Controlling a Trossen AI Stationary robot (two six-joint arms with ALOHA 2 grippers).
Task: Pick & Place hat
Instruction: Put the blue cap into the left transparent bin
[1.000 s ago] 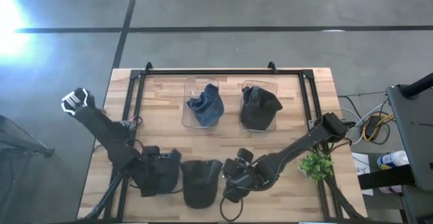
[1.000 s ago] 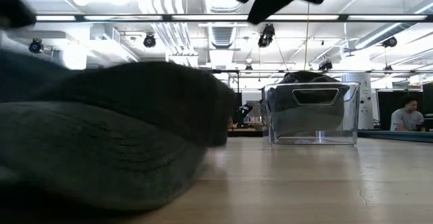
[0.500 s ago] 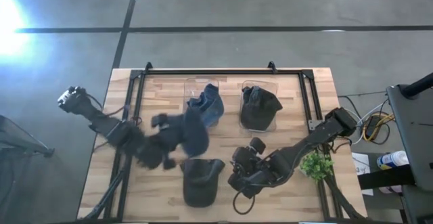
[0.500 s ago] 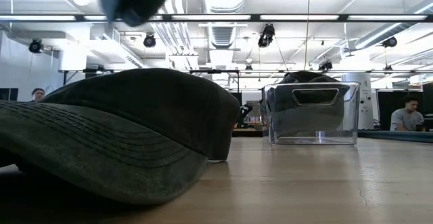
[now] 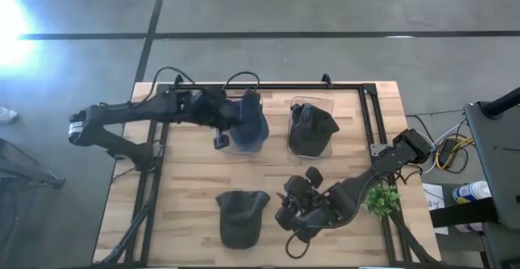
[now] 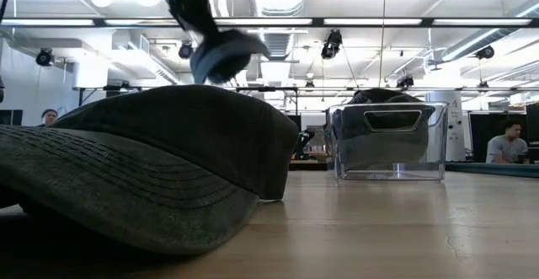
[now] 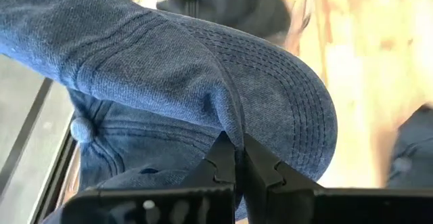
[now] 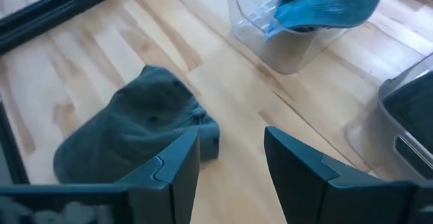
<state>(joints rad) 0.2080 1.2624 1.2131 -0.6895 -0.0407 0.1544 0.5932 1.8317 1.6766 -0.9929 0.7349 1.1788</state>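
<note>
My left gripper (image 5: 221,121) is shut on a blue denim cap (image 5: 248,121) and holds it over the left clear bin (image 5: 229,145). In the low view the cap (image 6: 223,56) hangs high and blurred. A blue piece with a top button (image 7: 81,129) shows beneath it; I cannot tell whether it is a second cap. A dark grey cap (image 5: 240,216) lies flat on the table near the near edge, and it fills the low view's foreground (image 6: 143,169). My right gripper (image 5: 294,208) is open just right of that cap (image 8: 135,129), touching nothing. My left gripper pinches the blue cap between its two fingers (image 7: 223,160) on a raised fold of cloth (image 7: 231,126) beside the stitched brim (image 7: 298,95). The arm reaches in from the table's left. The cap is lifted clear, above the left bin.
The right clear bin (image 5: 313,131) holds dark caps and stands beside the left one at the far side; it shows in the low view (image 6: 387,140). A black frame (image 5: 244,86) runs along the table's far and side edges. A small green plant (image 5: 380,197) sits at the right edge.
My left gripper carried the blue cap up from the table's near-left part, toward the far edge and rightward, until it came over the left bin. My right gripper drew back a little to the right of the dark grey cap, which stayed in place.
</note>
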